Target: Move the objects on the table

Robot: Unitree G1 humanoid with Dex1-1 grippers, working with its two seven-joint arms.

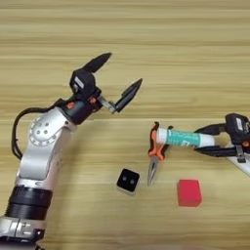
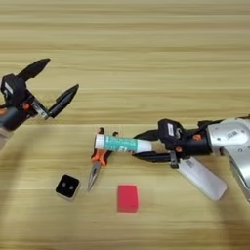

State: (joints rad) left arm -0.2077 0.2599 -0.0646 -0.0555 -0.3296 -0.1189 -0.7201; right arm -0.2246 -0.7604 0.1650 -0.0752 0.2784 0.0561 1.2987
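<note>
Looks like early days: right gripper [image 2: 146, 150] is clamped on the white-and-green tube [image 2: 122, 143] held above the orange-handled pliers [image 2: 97, 161], left gripper [image 1: 113, 78] hovers wide open and empty, red foam cube [image 2: 127, 198] and black block [image 2: 67, 186] sit untouched.
</note>
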